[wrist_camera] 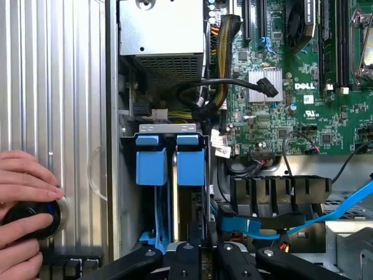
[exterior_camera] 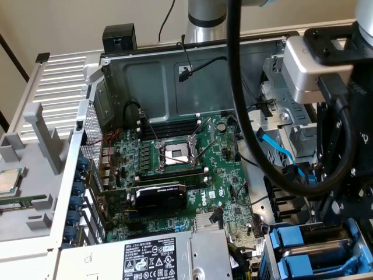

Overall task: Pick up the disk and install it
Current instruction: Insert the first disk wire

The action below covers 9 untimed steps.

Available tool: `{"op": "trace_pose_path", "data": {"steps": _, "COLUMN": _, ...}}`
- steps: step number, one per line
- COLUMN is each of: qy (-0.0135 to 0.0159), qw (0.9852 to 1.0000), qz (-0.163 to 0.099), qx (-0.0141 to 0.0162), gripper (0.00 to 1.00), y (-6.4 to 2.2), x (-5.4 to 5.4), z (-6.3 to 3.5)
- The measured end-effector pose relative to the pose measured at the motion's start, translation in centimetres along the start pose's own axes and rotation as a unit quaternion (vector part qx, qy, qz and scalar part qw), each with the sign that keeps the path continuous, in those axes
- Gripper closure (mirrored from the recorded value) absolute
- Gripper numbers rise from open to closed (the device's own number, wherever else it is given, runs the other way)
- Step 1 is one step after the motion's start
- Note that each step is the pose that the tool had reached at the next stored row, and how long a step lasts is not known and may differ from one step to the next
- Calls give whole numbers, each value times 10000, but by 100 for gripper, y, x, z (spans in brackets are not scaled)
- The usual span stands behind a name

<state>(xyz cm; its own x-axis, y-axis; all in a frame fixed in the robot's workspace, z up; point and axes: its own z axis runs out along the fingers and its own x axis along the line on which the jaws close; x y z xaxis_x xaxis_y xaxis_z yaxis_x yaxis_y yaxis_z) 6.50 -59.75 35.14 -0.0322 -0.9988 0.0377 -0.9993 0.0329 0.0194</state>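
One open grey metal computer case (exterior_camera: 116,76) lay on its side, with a ribbed silver-grey metal panel (exterior_camera: 64,81) along its edge at the exterior view's left and a plain beige wall (exterior_camera: 70,23) behind it. One robot arm (exterior_camera: 349,175) reached down into the case at the exterior view's right, trailing one thick black cable (exterior_camera: 236,87). Inside lay one green motherboard (exterior_camera: 227,175) with an open processor socket (exterior_camera: 175,153), one grey power-supply box with a white warning label (exterior_camera: 151,256) and one black graphics card (exterior_camera: 160,195).

One metal drive bay (wrist_camera: 169,128) held two blue plastic carriers side by side. The first blue carrier (wrist_camera: 151,166) stood nearer the case wall. The flat silver-grey metal disk (wrist_camera: 190,169), clipped in the second carrier, sat upright in the bay just beside it. One blue ribbon cable (wrist_camera: 326,219) ran near the bay.

One small square silver processor chip (exterior_camera: 9,181) rested on a grey holder outside the case. One person's hand (wrist_camera: 20,186) rested on a round black knob (wrist_camera: 32,217).

The gripper (wrist_camera: 205,256) was in line with the disk. Its black fingers (wrist_camera: 186,256) were drawn almost together, clear of the disk's edge.
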Motion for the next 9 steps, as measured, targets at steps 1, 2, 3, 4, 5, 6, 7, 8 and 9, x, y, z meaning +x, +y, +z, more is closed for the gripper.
{"op": "trace_pose_path", "data": {"steps": 1, "qy": 11, "qw": 10000, "qz": 8, "qx": -5, "gripper": 83, "y": 0, "x": -1, "z": 3}}
{"op": "trace_pose_path", "data": {"steps": 2, "qy": 25, "qw": 10000, "qz": 18, "qx": -10, "gripper": 83, "y": -1, "x": -2, "z": 5}}
{"op": "trace_pose_path", "data": {"steps": 3, "qy": 41, "qw": 10000, "qz": 29, "qx": -14, "gripper": 83, "y": -1, "x": -3, "z": 6}}
{"op": "trace_pose_path", "data": {"steps": 4, "qy": 53, "qw": 10000, "qz": 36, "qx": -18, "gripper": 83, "y": -1, "x": -6, "z": 7}}
{"op": "trace_pose_path", "data": {"steps": 5, "qy": 59, "qw": 10000, "qz": 43, "qx": -20, "gripper": 83, "y": -1, "x": -9, "z": 8}}
{"op": "trace_pose_path", "data": {"steps": 6, "qy": 58, "qw": 10000, "qz": 54, "qx": -20, "gripper": 83, "y": -1, "x": -13, "z": 8}}
{"op": "trace_pose_path", "data": {"steps": 7, "qy": 58, "qw": 9999, "qz": 87, "qx": -22, "gripper": 83, "y": 0, "x": -13, "z": 8}}
{"op": "trace_pose_path", "data": {"steps": 8, "qy": 50, "qw": 9999, "qz": 117, "qx": -24, "gripper": 83, "y": 0, "x": -12, "z": 8}}
{"op": "trace_pose_path", "data": {"steps": 9, "qy": 36, "qw": 9999, "qz": 120, "qx": -26, "gripper": 83, "y": -1, "x": -11, "z": 9}}
